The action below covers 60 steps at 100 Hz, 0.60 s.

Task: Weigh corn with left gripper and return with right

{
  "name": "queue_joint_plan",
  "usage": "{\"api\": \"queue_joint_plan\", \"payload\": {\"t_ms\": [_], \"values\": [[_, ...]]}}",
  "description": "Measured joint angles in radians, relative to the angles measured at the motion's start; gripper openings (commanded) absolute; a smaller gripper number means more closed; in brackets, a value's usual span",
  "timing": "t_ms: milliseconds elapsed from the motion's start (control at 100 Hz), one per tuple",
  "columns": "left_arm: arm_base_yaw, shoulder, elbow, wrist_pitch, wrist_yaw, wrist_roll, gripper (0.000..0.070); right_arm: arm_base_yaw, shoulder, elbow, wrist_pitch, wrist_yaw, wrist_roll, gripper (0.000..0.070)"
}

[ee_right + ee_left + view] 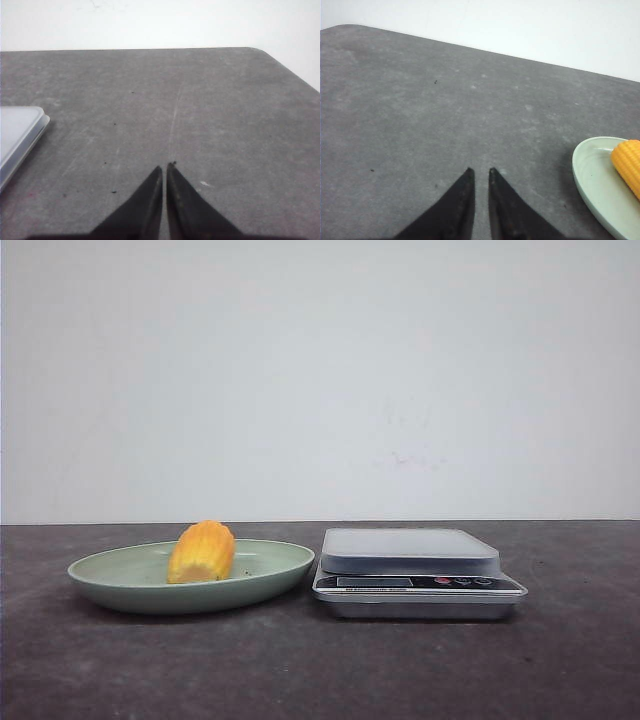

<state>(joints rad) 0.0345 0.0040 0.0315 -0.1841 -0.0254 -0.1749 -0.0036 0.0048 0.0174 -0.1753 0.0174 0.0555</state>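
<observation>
Front view: corn (202, 552) lying on its side in the green plate (110, 575), left part of the bench (300, 670), scale (415, 570) just beside the plate to the right, platform bare. Long axis of the corn running roughly toward and away from the camera, blunt end facing forward. Left wrist view: left pincer (480, 172) over bare bench, tips nearly together, only a thin slit between, nothing held; plate rim and corn (627, 165) off to the scale side of the tips and a bit ahead. Right wrist view: right pincer (164, 167) likewise almost closed and empty, corner of the scale (20, 132) off to the plate side of it. Left arm clearly the nearer one to the corn; right arm beyond the scale. Fits both ends of the job: corn in plate waiting to be weighed, or weighed and put back. No call between the two from this.
</observation>
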Motion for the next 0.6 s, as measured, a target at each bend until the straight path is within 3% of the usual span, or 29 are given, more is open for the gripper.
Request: {"api": "queue_joint_plan", "payload": {"t_ms": [600], "values": [[0.000, 0.000, 0.000, 0.000, 0.000, 0.000, 0.0000, 0.001, 0.000, 0.000, 0.006, -0.018, -0.024, 0.0008]]}}
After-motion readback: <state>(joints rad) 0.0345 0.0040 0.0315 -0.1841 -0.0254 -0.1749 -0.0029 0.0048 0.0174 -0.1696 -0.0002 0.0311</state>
